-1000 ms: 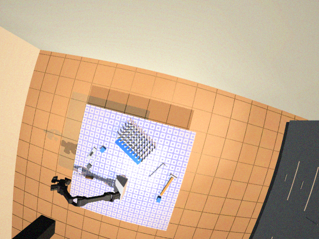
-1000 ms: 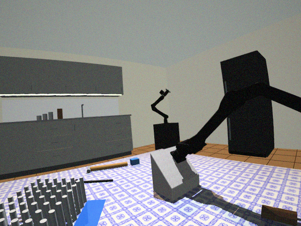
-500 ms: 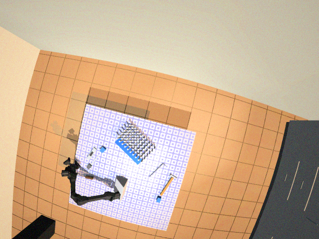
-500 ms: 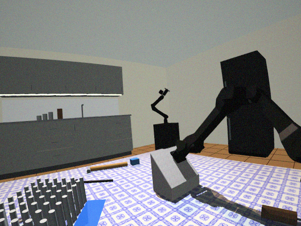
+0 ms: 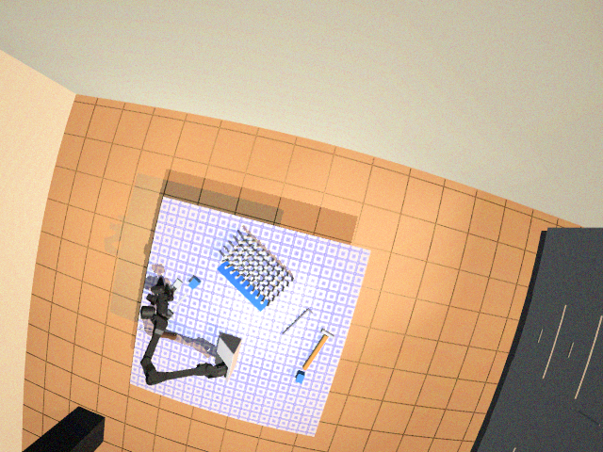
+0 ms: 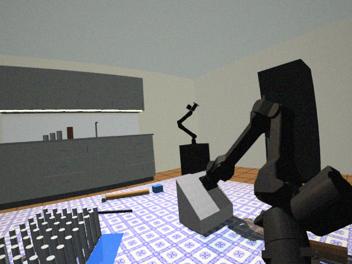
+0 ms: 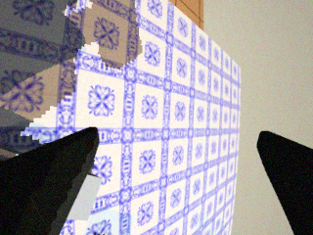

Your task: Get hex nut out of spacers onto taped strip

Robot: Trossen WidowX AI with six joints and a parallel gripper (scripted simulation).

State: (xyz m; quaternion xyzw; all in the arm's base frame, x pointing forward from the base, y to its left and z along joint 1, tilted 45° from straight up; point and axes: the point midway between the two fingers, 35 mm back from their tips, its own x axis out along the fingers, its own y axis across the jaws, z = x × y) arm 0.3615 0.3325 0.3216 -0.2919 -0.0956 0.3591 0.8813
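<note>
Both fingers of the gripper [image 5: 163, 285] [image 7: 178, 133] stand wide apart, holding nothing, well left of the blue strip [image 5: 241, 287] [image 6: 106, 248] from above, the spacers [image 5: 257, 265] [image 6: 76, 241] beyond it presumably hiding the nut, the thin rod [image 5: 296, 321] [image 6: 115, 211] farther right.

Hex nut indiscernible, spacers — cropped, exterior [image 6: 42, 235]

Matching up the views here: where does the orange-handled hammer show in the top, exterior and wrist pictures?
Top: the hammer lies right of and below the picture's centre, head up.
Exterior: left of centre, behind the metal spacers, head to the left.
Wrist: not in it.
Shared landmark, top and exterior: the blue block by its handle end.
</note>
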